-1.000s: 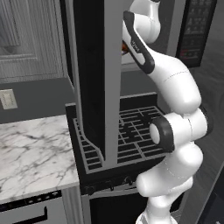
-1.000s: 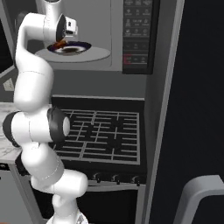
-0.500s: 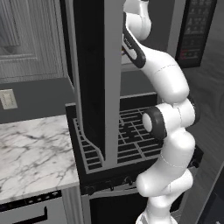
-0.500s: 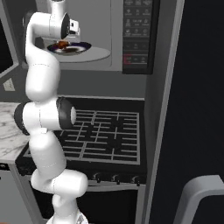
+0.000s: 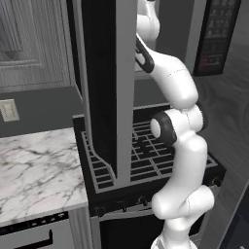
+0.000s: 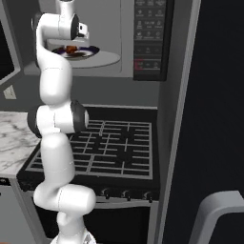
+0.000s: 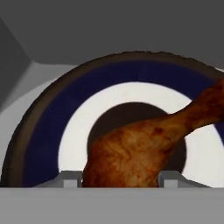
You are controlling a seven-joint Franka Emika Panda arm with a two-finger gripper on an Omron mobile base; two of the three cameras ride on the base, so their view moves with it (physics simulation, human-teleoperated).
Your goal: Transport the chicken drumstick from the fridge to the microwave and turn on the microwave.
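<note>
The gripper (image 7: 119,178) is pinching the thick end of the glossy reddish-brown chicken drumstick (image 7: 144,151), hanging over a blue-and-white ringed plate (image 7: 52,131) inside the microwave (image 6: 143,43) (taper running up-right).

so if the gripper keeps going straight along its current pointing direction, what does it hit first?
The gripper is shut on the chicken drumstick, so the meat leads. Straight ahead lies the plate with the blue ring inside the microwave; the drumstick would probably touch its dark centre first. The gap is unclear.

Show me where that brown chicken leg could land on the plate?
The blue-and-white round plate is bare: its white ring and dark centre lie free below the reddish-brown drumstick. The gripper itself crowds the near edge.
</note>
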